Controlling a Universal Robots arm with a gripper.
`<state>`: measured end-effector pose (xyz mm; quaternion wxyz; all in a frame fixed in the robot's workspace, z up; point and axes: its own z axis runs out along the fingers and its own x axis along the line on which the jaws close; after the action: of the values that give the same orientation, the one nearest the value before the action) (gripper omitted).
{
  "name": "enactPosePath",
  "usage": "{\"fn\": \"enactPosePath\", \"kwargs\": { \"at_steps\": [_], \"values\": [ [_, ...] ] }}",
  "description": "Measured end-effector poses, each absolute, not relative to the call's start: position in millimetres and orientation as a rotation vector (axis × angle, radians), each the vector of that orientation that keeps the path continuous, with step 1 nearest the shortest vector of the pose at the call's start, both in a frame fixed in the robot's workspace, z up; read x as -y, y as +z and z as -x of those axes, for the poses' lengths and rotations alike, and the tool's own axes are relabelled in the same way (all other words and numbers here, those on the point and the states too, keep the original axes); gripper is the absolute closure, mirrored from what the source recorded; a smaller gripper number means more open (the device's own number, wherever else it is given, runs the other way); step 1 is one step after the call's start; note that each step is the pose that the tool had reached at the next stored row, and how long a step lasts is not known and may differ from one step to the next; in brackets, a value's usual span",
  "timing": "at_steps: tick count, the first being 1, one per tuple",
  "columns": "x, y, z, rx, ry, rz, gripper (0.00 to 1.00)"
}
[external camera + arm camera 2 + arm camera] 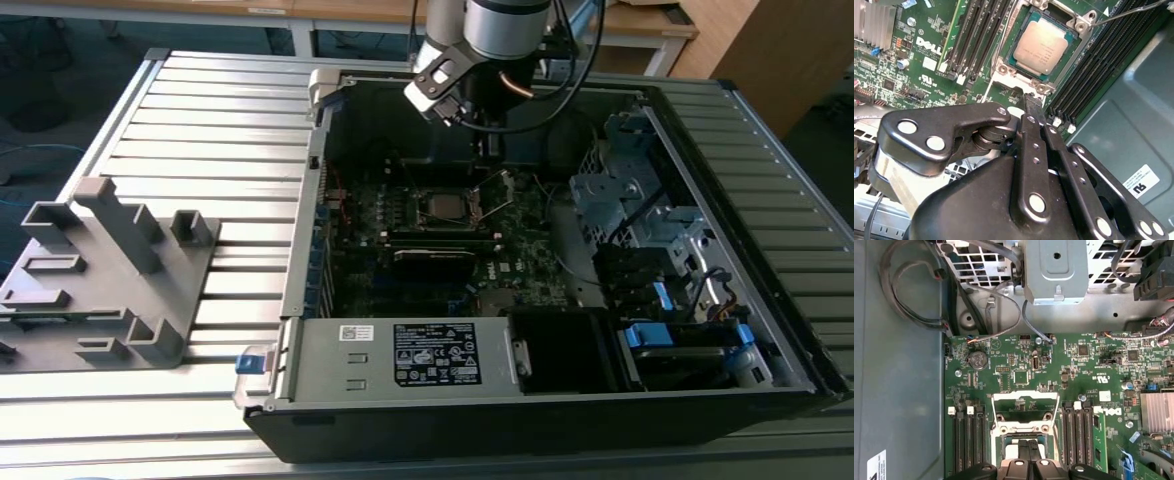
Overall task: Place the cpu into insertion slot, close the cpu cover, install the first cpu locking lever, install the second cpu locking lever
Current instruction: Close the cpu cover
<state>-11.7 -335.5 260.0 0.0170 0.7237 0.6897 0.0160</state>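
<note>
The cpu point(1041, 47), a grey-bronze square chip, lies flat in the insertion slot point(1077, 29) on the green motherboard. In the exterior view the slot point(445, 208) sits mid-board inside the open computer case. The cpu cover point(1024, 397), a silvery frame with a window, stands swung open just beyond my fingertips. My gripper point(1032, 102) is shut with nothing between its fingers, its tip hovering at the slot's edge by the cover's hinge side. It also shows in the exterior view point(491, 152) above the back of the board, and in the first wrist view point(1029, 446). A thin wire lever point(1124, 12) sticks up beside the slot.
Long black memory slots point(976, 35) flank the slot on both sides. A finned heat sink point(1157, 412) and a metal drive cage point(1056, 270) with cables lie nearby. The case walls point(314, 200) enclose the board. A grey fixture point(107, 270) stands on the slatted table at the exterior view's left.
</note>
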Motion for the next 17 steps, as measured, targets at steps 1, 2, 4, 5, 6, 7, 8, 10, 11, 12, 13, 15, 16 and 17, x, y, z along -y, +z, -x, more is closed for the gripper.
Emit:
{"fn": "enactPosePath", "kwargs": {
  "at_steps": [1,2,4,5,6,7,8,10,11,12,13,15,16,17],
  "values": [
    [335.5,260.0,10.8,-2.144,0.050,-2.249,0.89],
    [335.4,260.0,9.8,-2.144,0.050,-2.249,0.89],
    [335.4,260.0,7.3,-2.144,0.050,-2.249,0.89],
    [335.4,260.0,6.6,-2.144,0.050,-2.249,0.89],
    [335.4,260.0,6.5,-2.144,0.050,-2.249,0.89],
    [335.4,260.0,6.5,-2.144,0.050,-2.249,0.89],
    [335.4,259.9,6.3,-2.144,0.050,-2.249,0.89],
    [335.4,260.0,6.1,-2.144,0.050,-2.249,0.89],
    [335.4,260.0,6.1,-2.144,0.050,-2.249,0.89],
    [335.4,260.0,6.1,-2.144,0.050,-2.249,0.89],
    [335.3,260.1,6.0,-2.144,0.050,-2.249,0.89],
    [335.4,260.2,6.0,-2.144,0.050,-2.249,0.89],
    [335.4,260.6,6.0,-2.144,0.050,-2.249,0.89],
    [335.4,261.0,6.1,-2.144,0.049,-2.249,0.89]
  ]
}}
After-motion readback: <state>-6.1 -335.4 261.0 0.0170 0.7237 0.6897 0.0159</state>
